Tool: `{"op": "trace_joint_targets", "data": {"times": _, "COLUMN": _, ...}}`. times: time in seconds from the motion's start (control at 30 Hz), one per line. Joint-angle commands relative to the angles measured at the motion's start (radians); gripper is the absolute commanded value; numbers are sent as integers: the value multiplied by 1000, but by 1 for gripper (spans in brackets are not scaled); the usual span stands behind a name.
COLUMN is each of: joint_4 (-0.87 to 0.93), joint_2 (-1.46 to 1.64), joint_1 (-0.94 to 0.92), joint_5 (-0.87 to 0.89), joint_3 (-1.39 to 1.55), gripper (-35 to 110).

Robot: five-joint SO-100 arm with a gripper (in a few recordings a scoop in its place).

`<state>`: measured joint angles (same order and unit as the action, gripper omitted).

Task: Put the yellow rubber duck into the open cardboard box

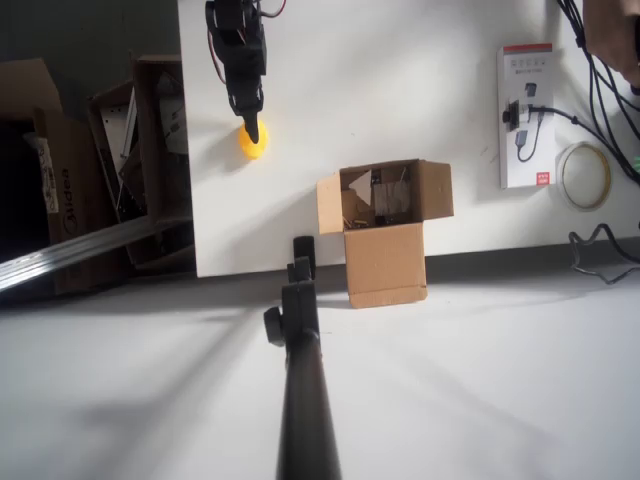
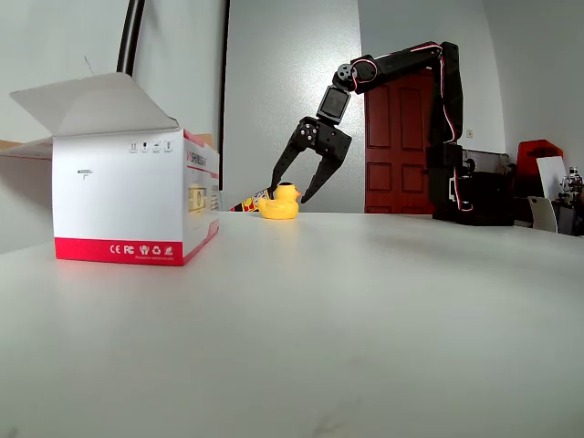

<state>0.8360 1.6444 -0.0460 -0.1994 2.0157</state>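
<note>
You get a strongly overexposed desk [image 1: 400,80] in the overhead view: its white top is blown out toward twelve o'clock, with almost no surface texture. The area at nine o'clock is dim by contrast. A dark pole [image 1: 303,390] rising from six o'clock is soft and out of focus, with faint wide shadows fanning beside it. The open cardboard box [image 1: 384,225] casts little shadow. In the fixed view light is even and cool; the near desk surface at six o'clock is blurred, and the white carton [image 2: 128,196] shows a mild sheen.
</note>
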Motion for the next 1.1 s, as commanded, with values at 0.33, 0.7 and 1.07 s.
{"op": "trace_joint_targets", "data": {"times": 0.33, "joint_4": -15, "joint_2": 3, "joint_1": -8, "joint_5": 6, "joint_3": -44, "gripper": 18}}
{"op": "trace_joint_targets", "data": {"times": 0.7, "joint_4": -15, "joint_2": 3, "joint_1": -5, "joint_5": 8, "joint_3": -44, "gripper": 12}}
{"op": "trace_joint_targets", "data": {"times": 1.07, "joint_4": -15, "joint_2": 5, "joint_1": -2, "joint_5": 8, "joint_3": -44, "gripper": 5}}
